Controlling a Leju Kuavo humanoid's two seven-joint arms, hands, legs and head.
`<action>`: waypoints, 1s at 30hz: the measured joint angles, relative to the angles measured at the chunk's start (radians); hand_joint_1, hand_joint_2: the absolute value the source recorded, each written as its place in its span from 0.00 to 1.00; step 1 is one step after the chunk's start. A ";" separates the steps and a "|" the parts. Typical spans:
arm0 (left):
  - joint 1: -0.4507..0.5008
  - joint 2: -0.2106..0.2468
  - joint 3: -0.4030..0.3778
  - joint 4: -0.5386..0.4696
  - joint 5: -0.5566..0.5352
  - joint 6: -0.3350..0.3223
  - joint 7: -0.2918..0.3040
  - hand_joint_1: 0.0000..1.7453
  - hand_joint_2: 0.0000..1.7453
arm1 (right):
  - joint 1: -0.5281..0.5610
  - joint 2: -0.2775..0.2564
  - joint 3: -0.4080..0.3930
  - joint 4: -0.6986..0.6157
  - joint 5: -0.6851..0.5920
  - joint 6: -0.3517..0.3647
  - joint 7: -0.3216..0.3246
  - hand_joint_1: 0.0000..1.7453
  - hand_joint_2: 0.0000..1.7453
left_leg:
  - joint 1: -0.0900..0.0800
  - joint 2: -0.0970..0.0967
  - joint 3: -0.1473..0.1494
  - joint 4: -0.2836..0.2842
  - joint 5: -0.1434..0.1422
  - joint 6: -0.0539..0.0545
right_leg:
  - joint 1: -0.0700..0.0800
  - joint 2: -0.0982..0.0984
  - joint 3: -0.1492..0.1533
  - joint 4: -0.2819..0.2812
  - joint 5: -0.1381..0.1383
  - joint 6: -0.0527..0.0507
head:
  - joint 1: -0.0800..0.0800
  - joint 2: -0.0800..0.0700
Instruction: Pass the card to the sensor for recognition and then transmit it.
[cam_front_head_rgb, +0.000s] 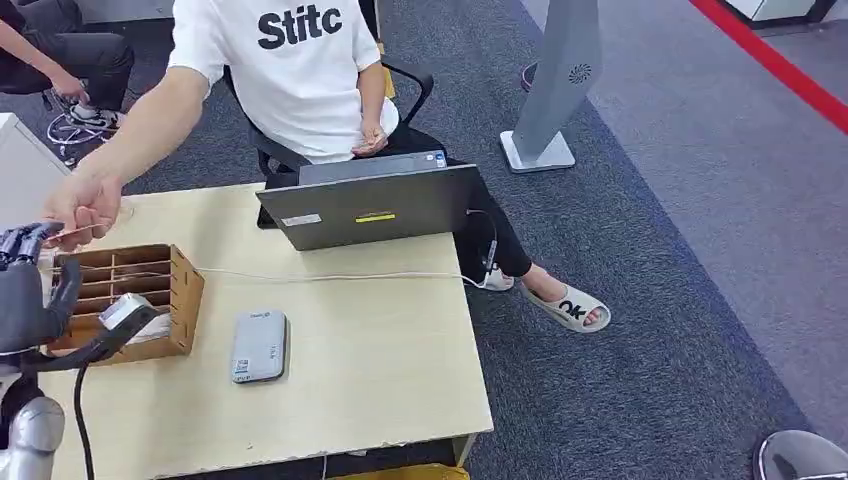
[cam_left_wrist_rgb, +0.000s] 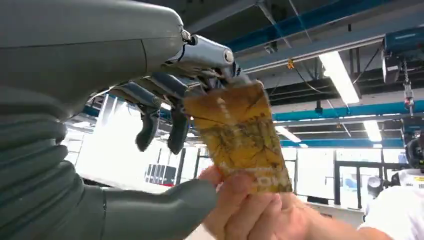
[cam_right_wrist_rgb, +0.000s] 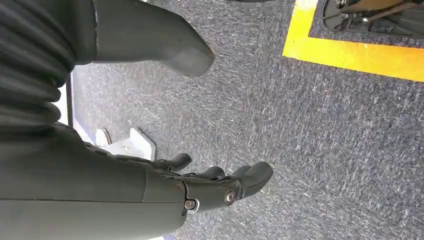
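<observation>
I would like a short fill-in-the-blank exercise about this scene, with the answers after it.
1. The card is held at one end by the left hand and at the other by a ____'s hand.
2. The grey sensor lies on the ____.
3. The right hand hangs over the carpet and holds ____.
4. Between the left hand and the sensor stands a wooden ____.

Answers: person; table; nothing; box

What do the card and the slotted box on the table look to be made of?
Card: likely glossy plastic, thin and flat, with a printed yellow-brown pattern; laminated paper is possible. It sits between the left hand fingers and a person's hand. Slotted box: thin brown wood or board, matte, with flat-cut dividers.
</observation>
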 joint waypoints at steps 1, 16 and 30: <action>0.001 -0.004 -0.001 0.000 0.000 0.002 0.000 0.00 1.00 | 0.000 0.000 0.000 0.000 0.000 0.000 0.000 0.00 1.00 | 0.000 0.000 0.000 0.000 0.000 0.000 | 0.000 0.000 0.000 0.000 0.000 0.000 | 0.000 0.000; 0.020 -0.042 -0.016 -0.015 -0.001 0.005 0.001 0.00 1.00 | 0.000 0.000 -0.013 0.000 0.001 0.001 0.003 0.00 1.00 | 0.000 0.000 0.000 0.000 0.000 0.000 | 0.000 0.000 0.000 0.000 0.000 0.000 | 0.000 0.000; 0.067 -0.068 -0.071 -0.080 0.118 -0.131 -0.002 0.00 1.00 | 0.000 0.000 -0.027 0.000 0.000 0.000 0.002 0.00 1.00 | 0.000 0.000 0.000 0.000 0.000 0.000 | 0.000 0.000 0.000 0.000 0.000 0.000 | 0.000 0.000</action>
